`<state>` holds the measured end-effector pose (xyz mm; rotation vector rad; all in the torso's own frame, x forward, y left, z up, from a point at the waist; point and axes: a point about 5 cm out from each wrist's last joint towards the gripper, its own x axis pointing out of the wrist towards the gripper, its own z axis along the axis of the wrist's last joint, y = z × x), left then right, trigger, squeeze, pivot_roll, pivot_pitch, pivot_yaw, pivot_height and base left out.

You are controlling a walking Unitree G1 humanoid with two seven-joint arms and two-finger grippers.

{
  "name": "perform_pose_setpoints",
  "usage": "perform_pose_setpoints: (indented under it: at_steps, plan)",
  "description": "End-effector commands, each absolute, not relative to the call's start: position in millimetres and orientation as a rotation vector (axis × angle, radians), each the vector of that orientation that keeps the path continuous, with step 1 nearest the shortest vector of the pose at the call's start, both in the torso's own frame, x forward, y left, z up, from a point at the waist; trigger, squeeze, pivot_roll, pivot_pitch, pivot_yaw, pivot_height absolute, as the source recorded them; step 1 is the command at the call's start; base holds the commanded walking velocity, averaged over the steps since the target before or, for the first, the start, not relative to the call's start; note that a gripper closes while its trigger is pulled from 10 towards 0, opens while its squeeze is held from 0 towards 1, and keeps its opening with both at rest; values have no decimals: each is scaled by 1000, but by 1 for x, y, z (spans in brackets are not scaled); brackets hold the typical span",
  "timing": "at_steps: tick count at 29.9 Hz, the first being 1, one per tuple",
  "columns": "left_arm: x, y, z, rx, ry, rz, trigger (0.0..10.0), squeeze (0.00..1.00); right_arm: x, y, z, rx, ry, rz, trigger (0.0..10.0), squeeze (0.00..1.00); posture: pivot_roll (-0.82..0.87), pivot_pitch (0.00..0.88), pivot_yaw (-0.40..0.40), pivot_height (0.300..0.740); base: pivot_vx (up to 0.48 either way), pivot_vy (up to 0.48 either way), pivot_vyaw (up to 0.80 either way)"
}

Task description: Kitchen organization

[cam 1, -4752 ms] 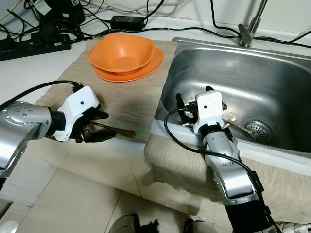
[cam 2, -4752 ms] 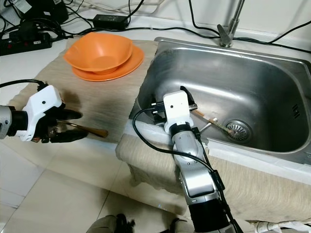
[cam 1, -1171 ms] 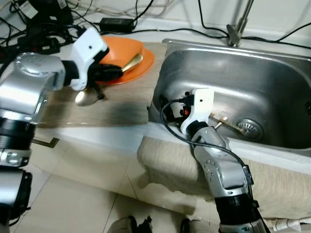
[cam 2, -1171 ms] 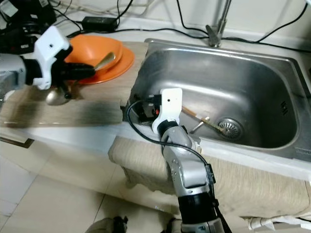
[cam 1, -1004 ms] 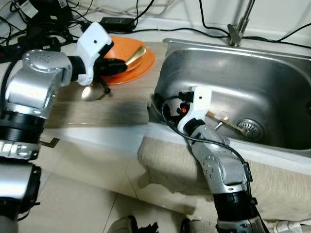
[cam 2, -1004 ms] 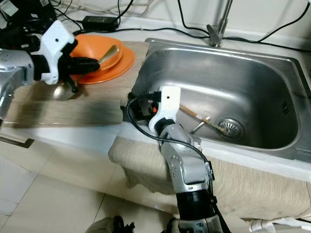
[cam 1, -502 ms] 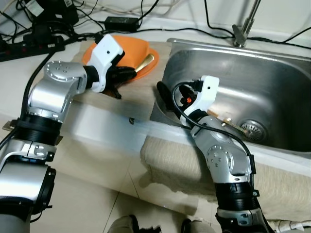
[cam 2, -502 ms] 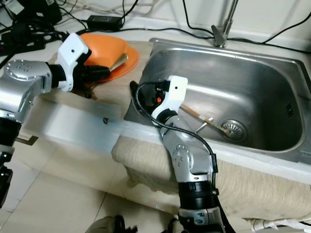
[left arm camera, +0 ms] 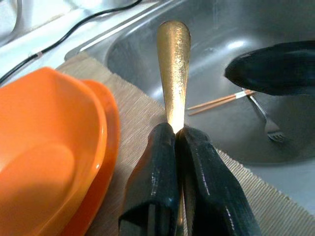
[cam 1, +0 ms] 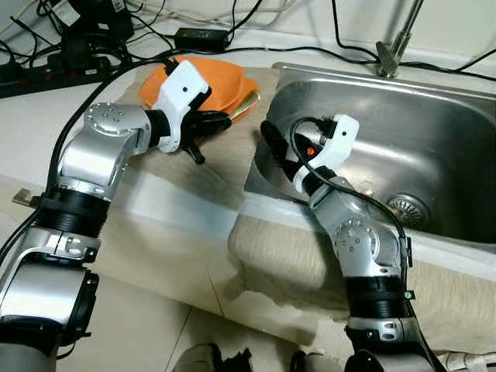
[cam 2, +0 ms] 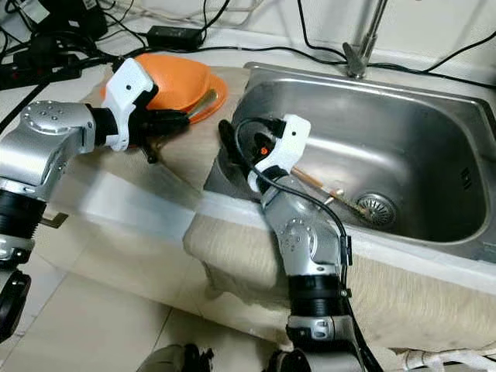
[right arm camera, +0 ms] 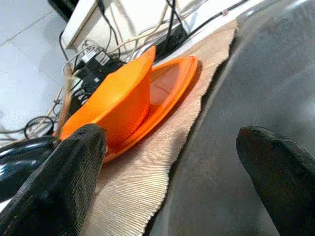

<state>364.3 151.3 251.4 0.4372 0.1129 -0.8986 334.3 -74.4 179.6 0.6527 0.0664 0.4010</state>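
Gold metal spoon (left arm camera: 173, 69) pinched in the left gripper (left arm camera: 176, 135), beside the orange plastic bowl (cam 1: 213, 77) stacked on its orange plate (right arm camera: 170, 91). Right gripper (right arm camera: 170, 147) spread wide at the steel sink (cam 2: 403, 132). Judged part done: wooden chopsticks (left arm camera: 221, 100) and steel fork (left arm camera: 263, 118) yet to clear from the basin.

no readable text, brands or numbers on anything in view; black boxes at the back bear white printed labels

Right hand (right arm camera: 172, 182), fingers (right arm camera: 59, 187) spread apart, over the sink wall (right arm camera: 246, 88); orange bowl (right arm camera: 115, 101) stacked on orange plate (right arm camera: 170, 91) upon beige mat (right arm camera: 147, 182).
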Motion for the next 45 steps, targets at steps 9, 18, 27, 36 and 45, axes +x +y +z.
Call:
perform_pose_setpoints:
  at_steps: [9, 18, 27, 36, 45]
  plan:
    - [364, 134, 251, 457, 77, -947, 0, 0, 335, -18, 216, 843, 56, 556, 10000, 0, 44, 48, 68, 740, 0, 0, 0]
    - [370, 129, 239, 468, 98, -935, 0, 0, 332, -12, 226, 839, 45, 611, 10000, 0, 36, 47, 64, 740, 0, 0, 0]
    - [372, 121, 240, 465, 81, -957, 0, 0, 330, -4, 234, 829, 33, 649, 10000, 0, 30, 44, 68, 740, 0, 0, 0]
    - [370, 117, 245, 461, 52, -974, 0, 0, 342, -13, 220, 574, -9, 537, 10000, 39, 32, 44, 65, 740, 0, 0, 0]
    - [367, 119, 246, 467, 44, -979, 0, 0, 349, -20, 214, 455, -44, 439, 10000, 0, 36, 39, 66, 740, 0, 0, 0]
